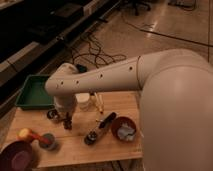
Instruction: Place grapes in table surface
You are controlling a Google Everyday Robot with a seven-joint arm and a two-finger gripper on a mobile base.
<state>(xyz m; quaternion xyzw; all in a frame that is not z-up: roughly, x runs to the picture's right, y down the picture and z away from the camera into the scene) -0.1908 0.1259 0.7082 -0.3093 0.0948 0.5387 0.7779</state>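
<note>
My gripper [65, 116] points down from the white arm over the left part of the wooden table surface [75, 147]. It is shut on the grapes [67, 122], a small dark reddish bunch that hangs from it over the boards. Whether the bunch touches the wood, I cannot tell. The arm hides most of the gripper's upper part.
A small dark round cup [51, 114] stands just left of the gripper and a white cup [84, 101] just behind it. A green tray [34, 93] lies at back left. A red bowl [123, 128], a black tool [100, 128], a grey cup [48, 141] and a purple bowl [17, 156] stand in front.
</note>
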